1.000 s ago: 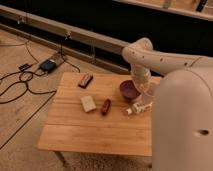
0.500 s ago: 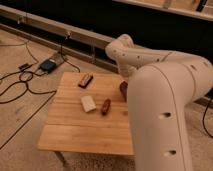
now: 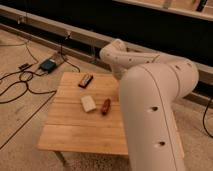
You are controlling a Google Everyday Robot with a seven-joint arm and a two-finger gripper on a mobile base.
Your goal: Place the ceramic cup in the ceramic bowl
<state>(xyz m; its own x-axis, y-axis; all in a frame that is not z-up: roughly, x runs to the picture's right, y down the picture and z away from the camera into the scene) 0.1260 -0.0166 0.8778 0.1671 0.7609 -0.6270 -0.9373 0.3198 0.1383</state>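
Observation:
My white arm (image 3: 150,105) fills the right half of the camera view and covers the right side of the wooden table (image 3: 75,130). The ceramic cup and the ceramic bowl are both hidden behind the arm. My gripper is hidden too, somewhere behind the arm's large links on the table's right side. The arm's elbow (image 3: 116,56) sits above the table's far edge.
On the table lie a dark flat rectangular item (image 3: 85,80), a pale block (image 3: 88,103) and a reddish-brown sausage-shaped item (image 3: 105,106). Cables (image 3: 20,85) and a blue device (image 3: 48,65) lie on the floor at left. A dark wall runs behind.
The arm has swung across the view and grown larger. It now covers the bowl, the small white item and the table's right side, which showed one second ago.

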